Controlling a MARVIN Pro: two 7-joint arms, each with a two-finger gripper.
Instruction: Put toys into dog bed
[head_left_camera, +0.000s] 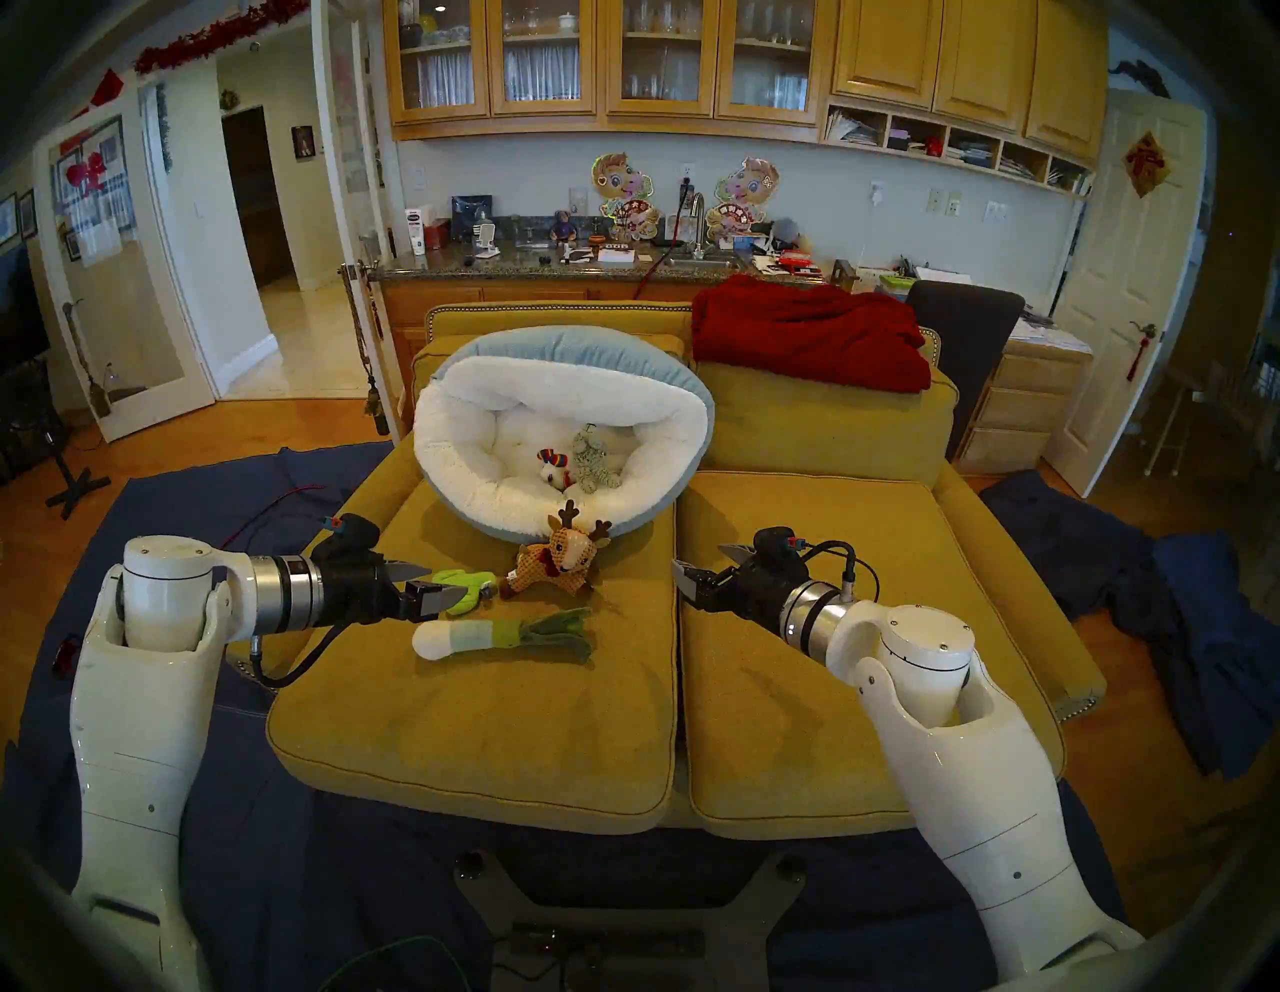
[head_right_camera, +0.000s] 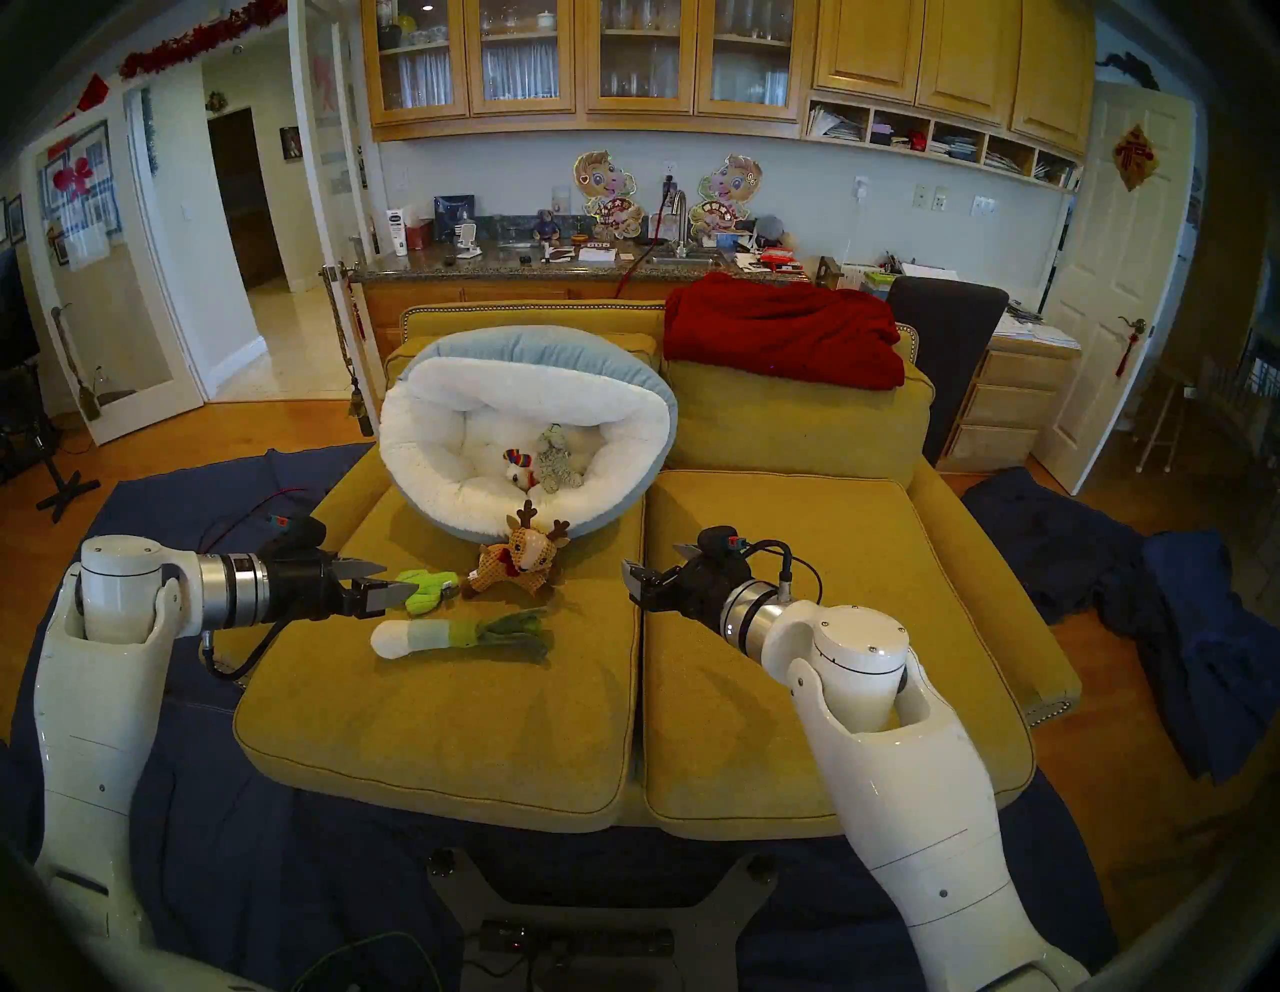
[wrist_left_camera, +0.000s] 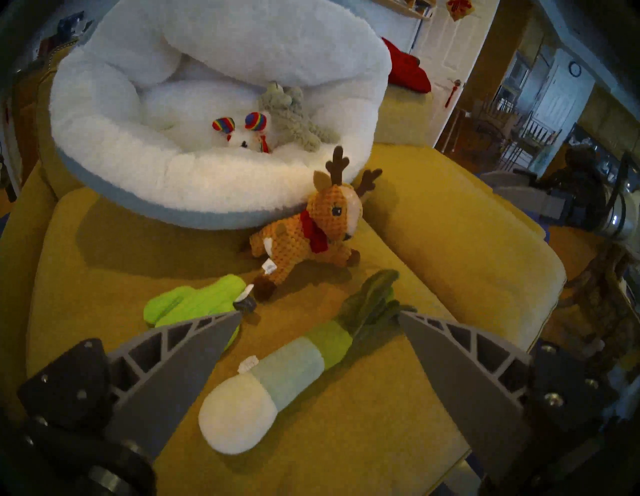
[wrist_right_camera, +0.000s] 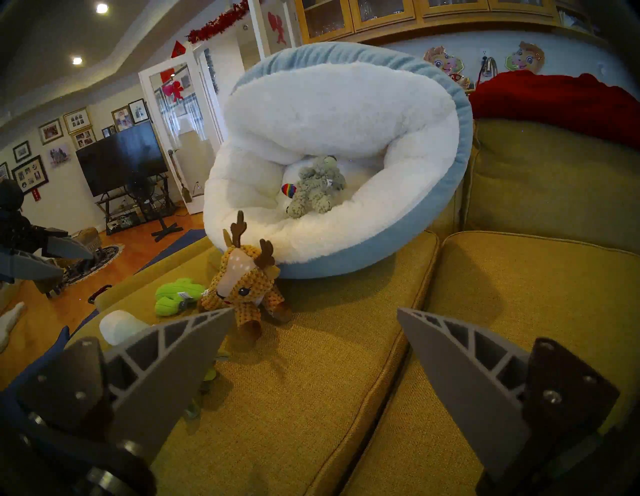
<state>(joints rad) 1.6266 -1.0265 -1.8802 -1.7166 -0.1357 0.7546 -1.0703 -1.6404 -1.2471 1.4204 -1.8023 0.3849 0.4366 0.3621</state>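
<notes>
Glossy white arm shells (head_left_camera: 131, 727) with small dark screws and thin seam lines. Silver wrist rings (head_left_camera: 287, 590), black gripper bodies. Grey ribbed, pointed fingers (wrist_left_camera: 180, 363). Black looping cables (head_left_camera: 848, 561); red-and-blue connectors on top.

Fluffy white plush lines the dog bed (head_left_camera: 478, 471); the reindeer (head_left_camera: 557, 558) is nubby knit cloth.

Family home, yellow sofa (head_left_camera: 817, 623), wooden kitchen cabinets (head_left_camera: 935, 55), television (wrist_right_camera: 121, 156)
</notes>
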